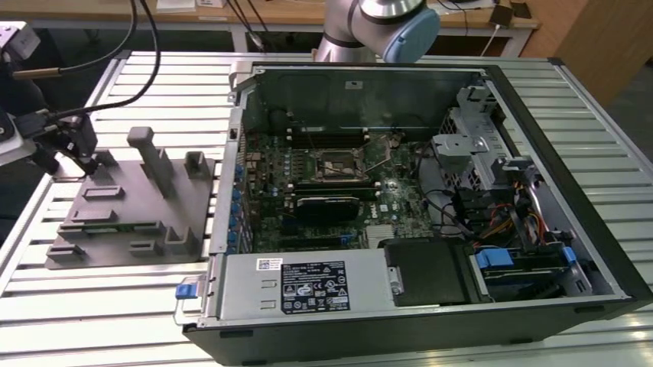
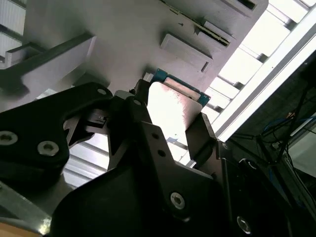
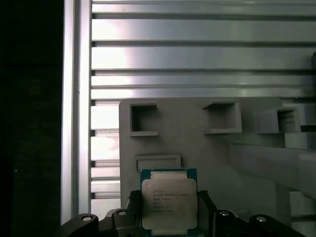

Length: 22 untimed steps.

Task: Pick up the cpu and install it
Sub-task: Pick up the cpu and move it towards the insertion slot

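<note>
While the gripper (image 1: 72,162) hangs over the far corner of the grey fixture (image 1: 122,222), at about nine o'clock from the open computer case (image 1: 602,229) in the exterior view, we find the cpu (image 3: 169,200) squarely between its black fingers (image 3: 204,210). In both wrist views the two fingers sit tight against opposite edges of the chip, so we take the gripper to be closed on it, silver top facing up and a blue-green rim showing along its far edge. A shallow rectangular recess (image 3: 158,161) in the fixture lies just beyond that edge. The socket (image 1: 342,164) on the board inside the case lies well apart, toward three o'clock from the gripper.

The chip hangs well clear of the fixture's plate. Its near edge is cut off in the first wrist view. Glare washes out most of its top in the second wrist view.
</note>
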Motion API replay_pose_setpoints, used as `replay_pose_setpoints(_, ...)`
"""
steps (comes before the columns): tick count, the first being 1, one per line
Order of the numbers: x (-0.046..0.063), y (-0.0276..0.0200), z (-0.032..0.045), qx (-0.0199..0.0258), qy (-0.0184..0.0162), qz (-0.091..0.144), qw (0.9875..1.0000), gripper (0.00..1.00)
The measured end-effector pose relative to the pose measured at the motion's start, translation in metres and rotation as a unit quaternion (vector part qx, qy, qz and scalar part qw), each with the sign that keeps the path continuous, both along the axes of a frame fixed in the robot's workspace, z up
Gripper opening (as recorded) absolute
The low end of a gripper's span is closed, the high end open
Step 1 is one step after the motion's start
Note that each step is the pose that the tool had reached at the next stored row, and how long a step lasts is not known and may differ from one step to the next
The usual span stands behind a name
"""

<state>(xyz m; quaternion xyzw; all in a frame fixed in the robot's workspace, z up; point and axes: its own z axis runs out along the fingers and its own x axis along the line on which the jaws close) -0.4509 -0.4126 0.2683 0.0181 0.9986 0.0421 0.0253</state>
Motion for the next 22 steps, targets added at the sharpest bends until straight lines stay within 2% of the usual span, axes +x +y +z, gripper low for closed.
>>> replay_pose_setpoints(16, 0.0, 0.0021, 0.0513, 0.0, -0.0107, 0.0, 0.9999, 0.55)
replay_pose_setpoints(22, 0.0, 0.0032, 0.0698, -0.0001, -0.0157, 0.0, 0.9999, 0.55)
